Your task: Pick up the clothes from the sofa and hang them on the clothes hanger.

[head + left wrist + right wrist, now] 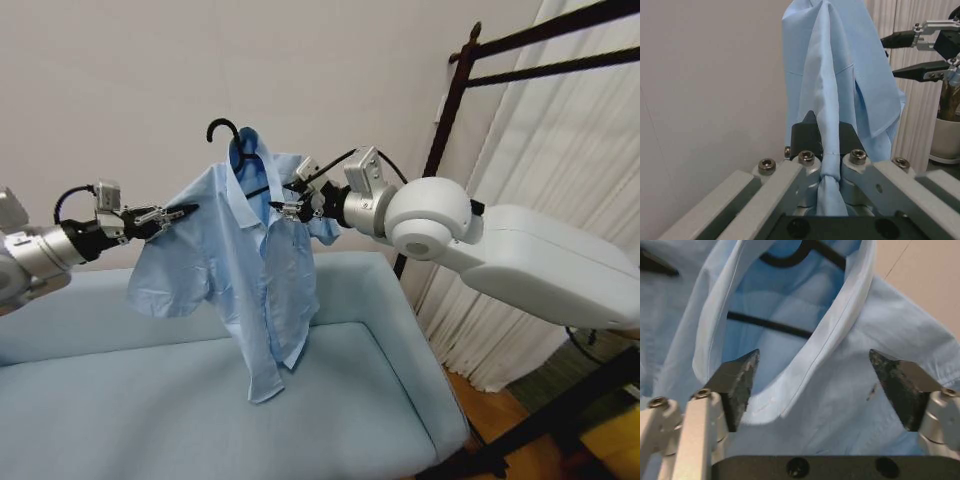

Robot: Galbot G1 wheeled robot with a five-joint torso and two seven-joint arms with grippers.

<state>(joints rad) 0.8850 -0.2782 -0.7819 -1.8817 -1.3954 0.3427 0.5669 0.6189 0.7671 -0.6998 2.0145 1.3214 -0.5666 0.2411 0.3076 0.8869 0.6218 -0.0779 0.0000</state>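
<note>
Shirt (pixel 262 262) upright, long axis vertical

Left gripper (pixel 827 146) pinches a fold of the shirt (pixel 830 60) — cloth draped just beyond its tips; farther off, right gripper (pixel 903 56) spread wide.

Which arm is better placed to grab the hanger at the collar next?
Right. The right gripper is open around the collar of the blue shirt, beside the black hanger, and nearer the rack. The left gripper is clamped on the shirt's shoulder.
</note>
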